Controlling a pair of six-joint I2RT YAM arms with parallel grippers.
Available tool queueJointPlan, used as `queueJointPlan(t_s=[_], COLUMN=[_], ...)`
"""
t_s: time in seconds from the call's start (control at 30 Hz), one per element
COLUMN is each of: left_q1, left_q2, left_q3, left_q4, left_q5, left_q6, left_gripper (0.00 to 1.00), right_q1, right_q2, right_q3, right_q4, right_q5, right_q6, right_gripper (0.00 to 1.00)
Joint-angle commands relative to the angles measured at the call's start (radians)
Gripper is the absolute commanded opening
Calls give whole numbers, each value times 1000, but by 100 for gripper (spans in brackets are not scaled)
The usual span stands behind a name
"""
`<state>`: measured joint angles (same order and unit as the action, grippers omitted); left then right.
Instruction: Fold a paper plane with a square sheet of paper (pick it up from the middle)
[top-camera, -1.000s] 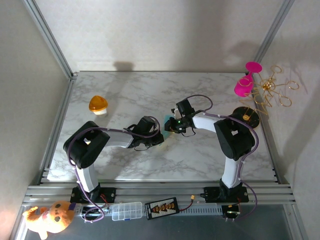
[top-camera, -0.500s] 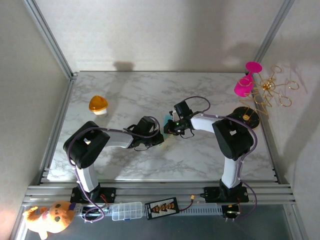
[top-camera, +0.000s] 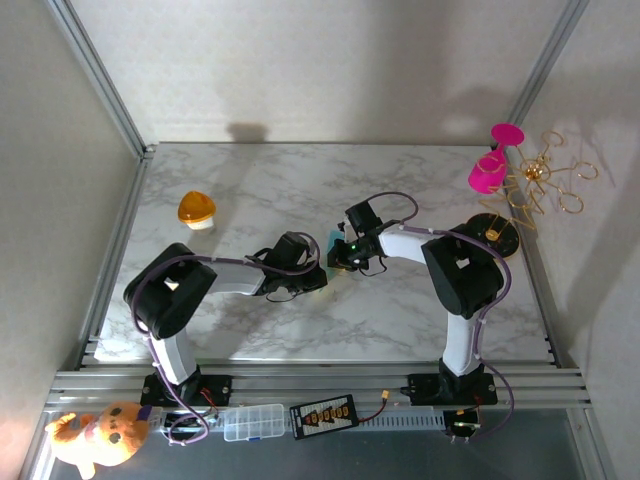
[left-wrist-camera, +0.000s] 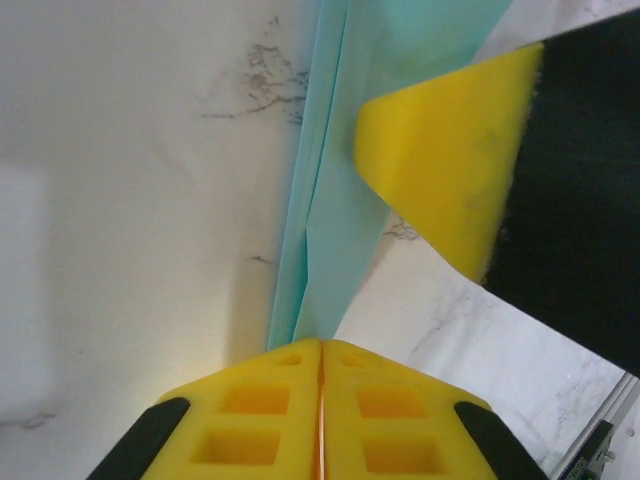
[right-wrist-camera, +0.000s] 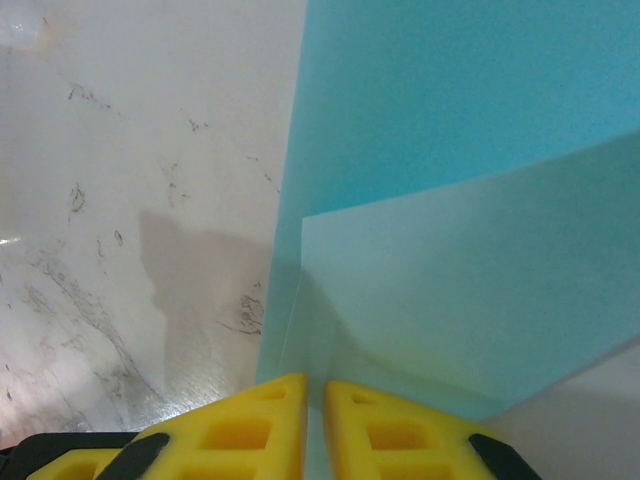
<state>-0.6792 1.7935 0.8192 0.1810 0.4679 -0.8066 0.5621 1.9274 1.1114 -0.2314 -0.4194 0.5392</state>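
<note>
The teal square sheet of paper (left-wrist-camera: 335, 230) is folded into a narrow, pointed, layered shape lying on the marble table (top-camera: 250, 180). In the top view a small teal patch of the paper (top-camera: 332, 238) shows where both arms meet. My left gripper (left-wrist-camera: 320, 343) is shut, its yellow pads pinching the paper's narrow end. My right gripper (right-wrist-camera: 315, 386) is shut on the paper's edge, a thin slit between its pads with paper in it. One right finger (left-wrist-camera: 450, 170) lies over the paper's wider part. From above, the left gripper (top-camera: 320, 272) and right gripper (top-camera: 338, 258) almost touch.
An orange dome-shaped object (top-camera: 196, 209) sits at the table's left. A pink item (top-camera: 487, 170), a gold wire stand (top-camera: 540, 185) and a black disc (top-camera: 492, 230) crowd the right edge. Metal rails (top-camera: 320, 380) run along the near edge.
The right gripper has narrowed onto the paper and shifted slightly left towards the left gripper. The left arm has stayed in place.
</note>
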Motion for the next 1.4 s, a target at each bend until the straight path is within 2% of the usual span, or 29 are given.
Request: queueJointPlan(t_s=[0.0, 0.17, 0.63, 1.37], left_q1=[-9, -26, -26, -19], left_q2=[-41, -30, 3, 9], left_q3=[38, 75, 45, 2], left_q4=[-57, -44, -105, -127], left_q5=[38, 34, -26, -47], left_q6=[33, 17, 5, 9], left_gripper=[10, 11, 11, 8], right_q1=[4, 4, 4, 4], right_q2=[54, 56, 76, 94], right_q3=[-9, -12, -4, 5], right_q4=[-65, -71, -99, -116], right_q5=[89, 93, 115, 126], right_q6=[2, 4, 4, 0], right_gripper=[16, 16, 17, 17])
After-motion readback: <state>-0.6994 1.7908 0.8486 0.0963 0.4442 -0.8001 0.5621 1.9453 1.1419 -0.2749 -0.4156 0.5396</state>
